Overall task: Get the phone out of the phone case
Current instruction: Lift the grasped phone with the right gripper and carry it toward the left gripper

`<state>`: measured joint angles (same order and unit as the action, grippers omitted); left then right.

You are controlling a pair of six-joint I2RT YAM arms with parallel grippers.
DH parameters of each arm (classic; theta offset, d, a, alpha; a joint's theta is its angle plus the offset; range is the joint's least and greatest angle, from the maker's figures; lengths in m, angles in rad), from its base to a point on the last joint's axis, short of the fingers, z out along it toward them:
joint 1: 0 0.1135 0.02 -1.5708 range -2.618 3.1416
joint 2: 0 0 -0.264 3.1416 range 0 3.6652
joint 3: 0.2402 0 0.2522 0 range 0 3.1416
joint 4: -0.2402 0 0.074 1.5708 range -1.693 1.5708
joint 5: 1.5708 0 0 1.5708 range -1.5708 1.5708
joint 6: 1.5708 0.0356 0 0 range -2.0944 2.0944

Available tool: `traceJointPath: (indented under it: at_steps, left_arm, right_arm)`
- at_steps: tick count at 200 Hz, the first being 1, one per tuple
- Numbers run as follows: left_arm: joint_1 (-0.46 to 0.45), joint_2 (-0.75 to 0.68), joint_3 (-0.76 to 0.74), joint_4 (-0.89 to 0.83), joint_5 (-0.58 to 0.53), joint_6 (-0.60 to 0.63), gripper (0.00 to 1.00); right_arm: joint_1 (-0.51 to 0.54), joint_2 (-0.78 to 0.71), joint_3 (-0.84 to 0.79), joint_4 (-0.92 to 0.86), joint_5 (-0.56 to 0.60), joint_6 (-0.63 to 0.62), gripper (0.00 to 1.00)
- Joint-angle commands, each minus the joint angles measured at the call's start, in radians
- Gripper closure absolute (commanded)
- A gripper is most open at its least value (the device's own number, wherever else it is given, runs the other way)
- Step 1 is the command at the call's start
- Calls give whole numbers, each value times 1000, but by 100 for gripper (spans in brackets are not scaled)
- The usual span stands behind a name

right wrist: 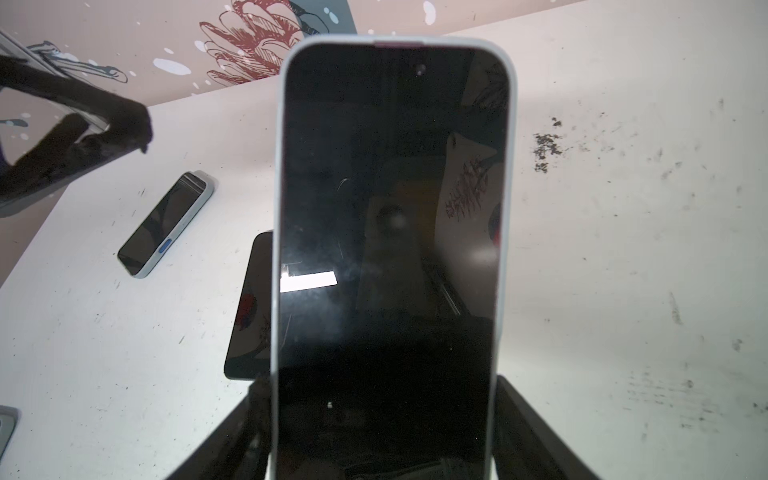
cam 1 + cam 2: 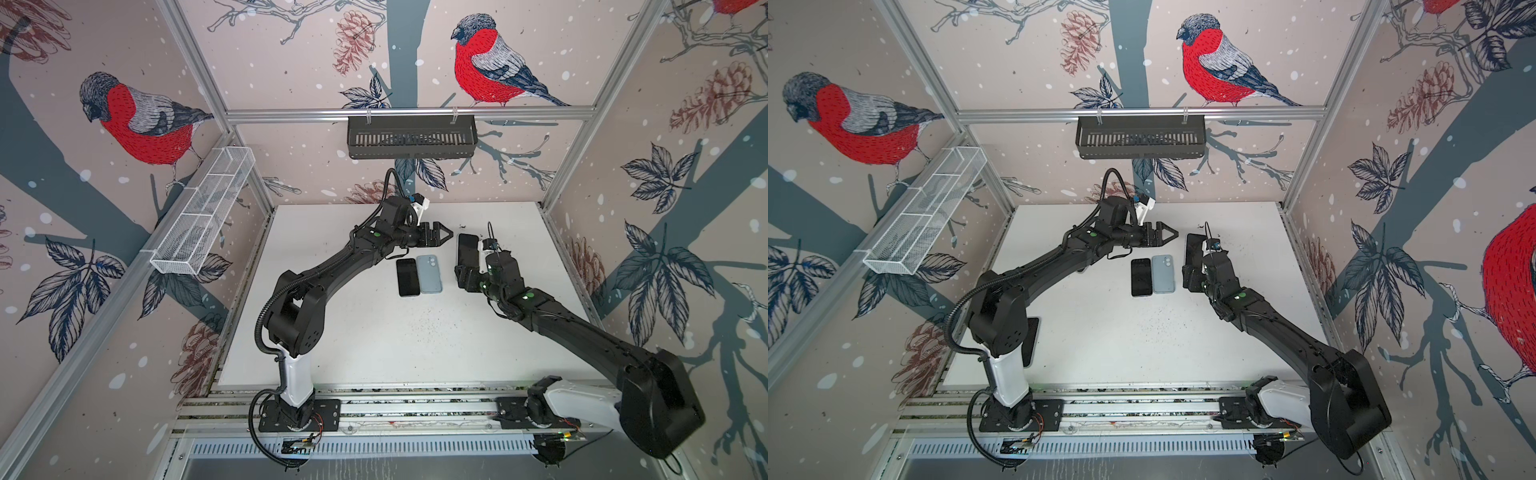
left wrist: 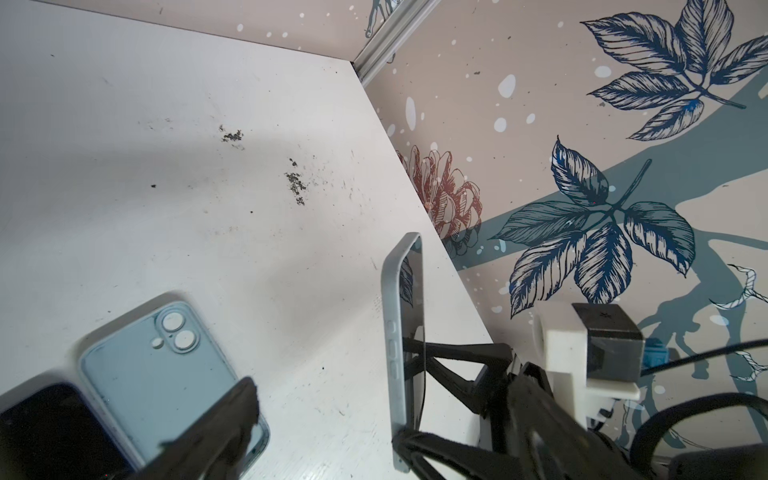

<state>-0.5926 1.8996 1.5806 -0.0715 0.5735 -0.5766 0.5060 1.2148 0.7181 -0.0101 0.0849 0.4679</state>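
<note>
My right gripper (image 1: pixel 382 419) is shut on the long sides of a phone (image 1: pixel 390 208) with a dark screen, near its lower end. The phone sits in a pale grey-blue phone case (image 3: pixel 390 311) and is held up off the white table (image 2: pixel 374 340). Both top views show this phone (image 2: pixel 467 251) right of the table's middle. My left gripper (image 2: pixel 444 233) hovers open just left of the phone's far end, apart from it and holding nothing. In the left wrist view both of its fingers (image 3: pixel 224 419) show.
A bare black phone (image 2: pixel 407 277) and a pale blue case (image 2: pixel 429 274) lie side by side at the table's middle. Another cased phone (image 1: pixel 166 224) lies towards the far left. Dark crumbs (image 1: pixel 544 145) dot the far side. A black basket (image 2: pixel 411 137) hangs on the back wall.
</note>
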Motion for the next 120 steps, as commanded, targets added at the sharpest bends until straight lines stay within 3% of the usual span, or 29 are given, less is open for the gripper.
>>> traceJointPath:
  at_steps: [1,59,120]
  left_arm:
    - [1,15,9,32,33,-21,6]
    - [1,23,-10,44,35,-42,11]
    - [7,18,-24,79,70,-66,44]
  right_arm:
    - [34,10,23,76,17,1,65]
    - [122,63,79,79,29,0,67]
    - [143,71,85,79,48,9,68]
